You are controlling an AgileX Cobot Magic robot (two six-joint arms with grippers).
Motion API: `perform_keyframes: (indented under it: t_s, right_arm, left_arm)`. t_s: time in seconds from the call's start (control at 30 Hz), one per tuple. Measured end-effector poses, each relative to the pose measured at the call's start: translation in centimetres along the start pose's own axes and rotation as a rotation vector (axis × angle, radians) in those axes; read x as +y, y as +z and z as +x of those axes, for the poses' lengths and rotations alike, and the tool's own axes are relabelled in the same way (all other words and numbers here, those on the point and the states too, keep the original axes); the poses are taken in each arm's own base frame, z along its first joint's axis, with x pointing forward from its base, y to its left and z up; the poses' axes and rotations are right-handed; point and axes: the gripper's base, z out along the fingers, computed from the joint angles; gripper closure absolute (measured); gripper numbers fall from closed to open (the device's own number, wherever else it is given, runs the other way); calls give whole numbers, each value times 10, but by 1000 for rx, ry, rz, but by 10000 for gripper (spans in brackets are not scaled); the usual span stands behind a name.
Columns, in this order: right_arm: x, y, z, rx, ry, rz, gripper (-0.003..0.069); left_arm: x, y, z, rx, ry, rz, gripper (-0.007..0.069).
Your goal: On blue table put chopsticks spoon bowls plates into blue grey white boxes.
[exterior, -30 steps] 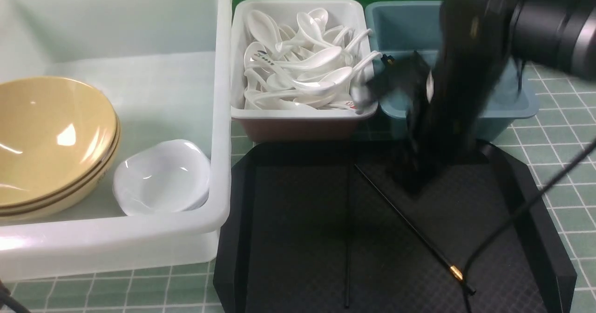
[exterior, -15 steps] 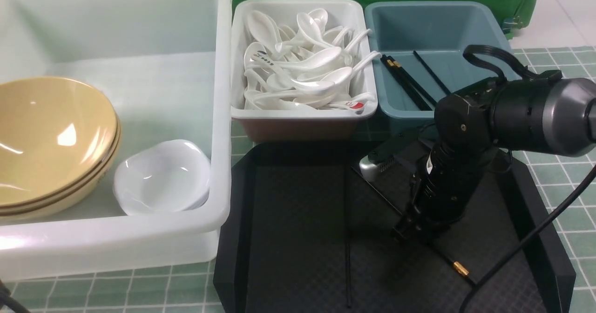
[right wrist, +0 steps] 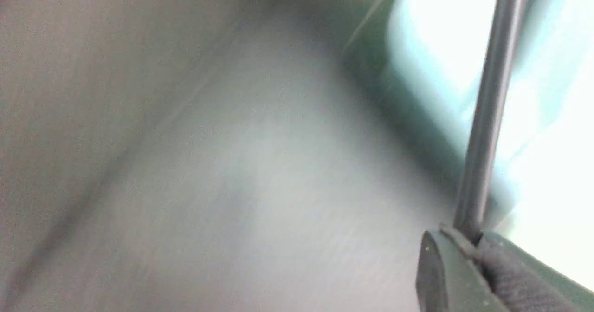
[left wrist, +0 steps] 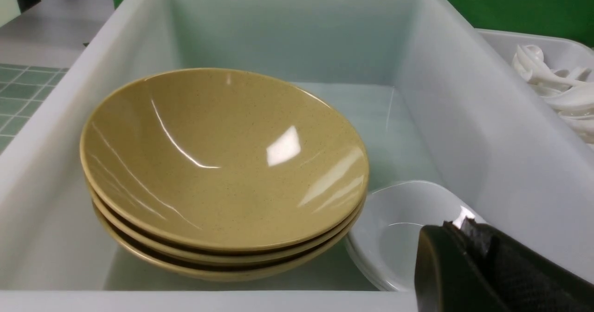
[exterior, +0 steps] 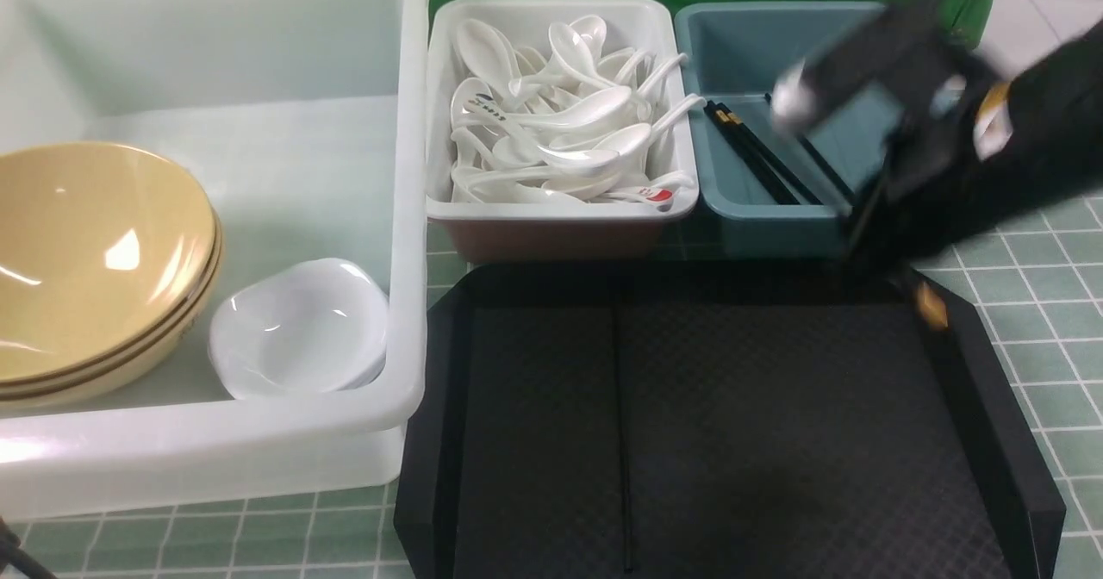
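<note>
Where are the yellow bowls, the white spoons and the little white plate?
yellow bowls [exterior: 95,252], front view, inside of the top bowl.
white spoons [exterior: 595,107], front view, a spoon atop the pile.
little white plate [exterior: 297,325], front view, its hollow middle.

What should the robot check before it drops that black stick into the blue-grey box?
1. Right gripper shut on the held chopstick: ok.
2. Room in the blue-grey box beside the stored chopsticks: ok.
3. Held chopstick lined up over that box: cannot tell, the arm is blurred.
4. Left gripper out of the way, shut above the large tub: ok.
5. Black tray emptied: not ok, one tray chopstick lies on it.
</note>
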Motion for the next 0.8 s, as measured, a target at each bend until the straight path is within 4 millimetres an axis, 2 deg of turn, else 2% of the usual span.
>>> perform_keyframes:
  t_s: [0.1, 0.13, 0.17, 0.23, 0.27, 0.3, 0.33, 0.37, 0.4, 0.43, 0.5, 0.63, 0.7, 0.73, 0.77, 0.8]
  right_arm:
    - [-27, -1, -33, -259, 86, 91, 578]
    - [-37, 7, -44, -319, 107, 112, 578]
    - [-39, 14, -45, -316, 112, 116, 578]
    - [-58, 51, -59, -337, 158, 144, 578]
    - [-63, 78, -60, -304, 172, 144, 578]
    - [-64, 88, -58, -283, 174, 143, 578]
    - [-70, 119, -54, -218, 192, 144, 578]
    - [-70, 124, -54, -207, 194, 142, 578]
    - [-71, 154, -44, -122, 202, 137, 578]
    - [-72, 176, -36, -44, 207, 134, 578]
    - [-73, 204, -23, 72, 222, 131, 573]
    - [-74, 221, -14, 174, 231, 133, 529]
    - [-76, 217, -18, 186, 236, 139, 413]
    - [-77, 217, -19, 186, 236, 140, 413]
    - [-79, 209, -24, 189, 242, 147, 320]
    - [-81, 203, -27, 198, 242, 152, 271]
  left_arm:
    - [0, 0, 0, 0, 0, 0, 623]
    - [0, 0, 0, 0, 0, 0, 623]
    - [0, 0, 0, 0, 0, 0, 623]
    - [0, 0, 0, 0, 0, 0, 623]
    - [0, 0, 0, 0, 0, 0, 623]
    - [0, 0, 0, 0, 0, 0, 623]
    - [0, 0, 0, 0, 0, 0, 623]
    - [0, 0, 0, 0, 0, 0, 623]
    - [0, 0, 0, 0, 0, 0, 623]
    - [0, 0, 0, 0, 0, 0, 623]
    - [0, 0, 0, 0, 0, 0, 623]
    - [0, 0, 0, 0, 0, 0, 623]
    - [0, 0, 0, 0, 0, 0, 623]
    - [0, 0, 0, 0, 0, 0, 623]
    - [0, 0, 0, 0, 0, 0, 623]
    - [0, 0, 0, 0, 0, 0, 623]
